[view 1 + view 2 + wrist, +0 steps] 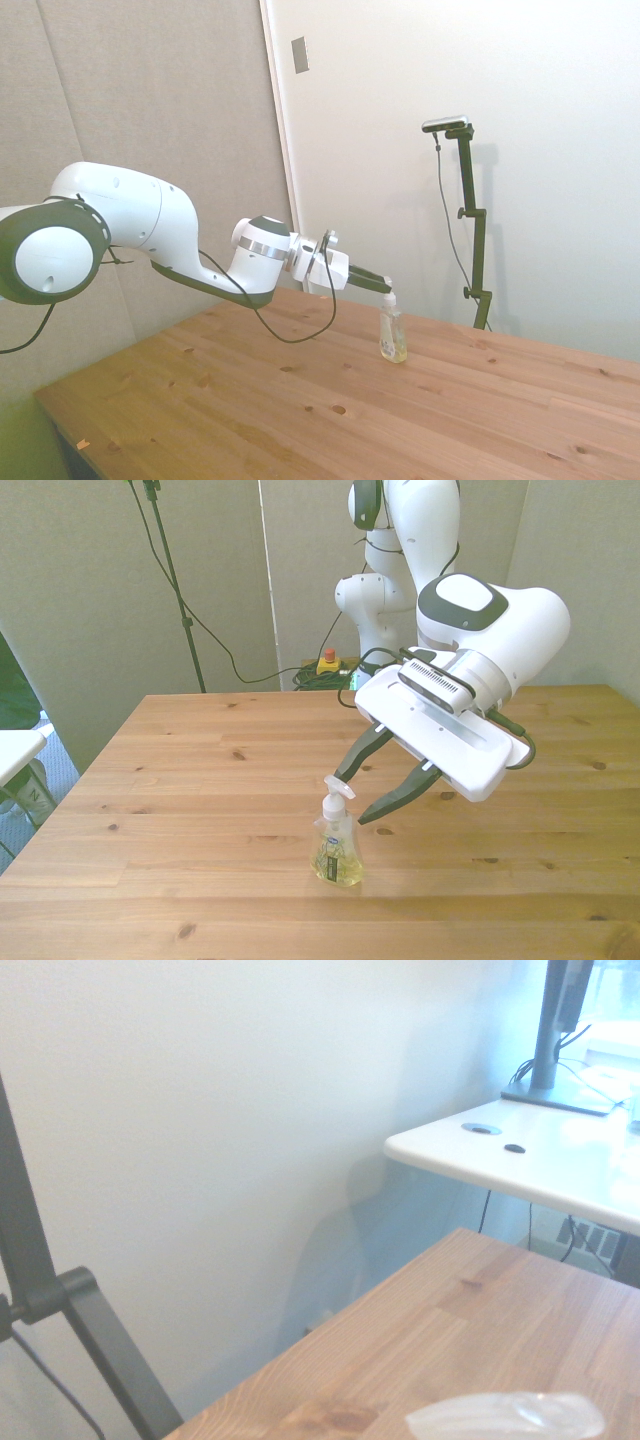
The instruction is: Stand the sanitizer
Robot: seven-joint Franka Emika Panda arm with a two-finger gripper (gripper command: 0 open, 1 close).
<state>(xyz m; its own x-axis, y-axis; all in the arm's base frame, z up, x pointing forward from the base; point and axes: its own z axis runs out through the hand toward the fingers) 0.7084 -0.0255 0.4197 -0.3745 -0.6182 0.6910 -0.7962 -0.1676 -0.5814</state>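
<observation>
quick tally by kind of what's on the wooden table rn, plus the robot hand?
Pump bottle: 1, the sanitizer, upright on the wooden table
Robot hand: 1, the hand, open, fingers either side of the pump top
Total: 2

- The white arm [490, 630] reaches low over the table, stretched out almost flat.
- The gripper [362, 795] tilts down, its two dark fingers [395, 798] spread apart, holding nothing.
</observation>
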